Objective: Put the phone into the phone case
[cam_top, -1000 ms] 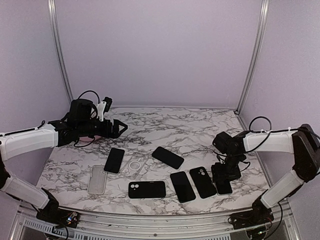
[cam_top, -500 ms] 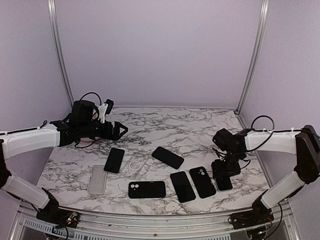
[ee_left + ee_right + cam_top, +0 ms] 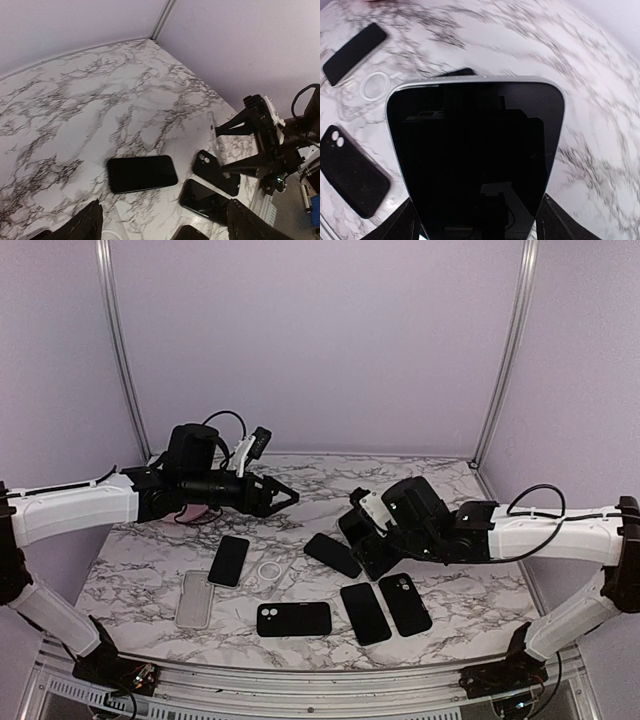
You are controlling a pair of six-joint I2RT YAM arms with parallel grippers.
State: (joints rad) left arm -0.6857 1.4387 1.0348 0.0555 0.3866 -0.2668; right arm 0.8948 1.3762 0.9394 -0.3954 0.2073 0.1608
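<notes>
My right gripper (image 3: 368,540) is shut on a dark-screened phone (image 3: 475,160) with a pale rim, holding it above the middle of the marble table (image 3: 420,485). In the left wrist view the held phone (image 3: 212,131) shows edge-on. A clear phone case with a ring (image 3: 268,573) lies flat to its left, and shows as the ringed case (image 3: 372,85) in the right wrist view. My left gripper (image 3: 285,498) hangs open and empty over the back left, with its fingertips (image 3: 85,225) wide apart.
Lying flat on the table are a phone (image 3: 228,560), a phone (image 3: 335,555) and a phone (image 3: 365,612). A second clear case (image 3: 194,598) lies front left. Black cases with camera holes lie at the front (image 3: 294,619) and front right (image 3: 405,603).
My right gripper lifted the phone from the front right of the table and carried it left to the middle. The left arm swung right, and its jaws narrowed a little.
</notes>
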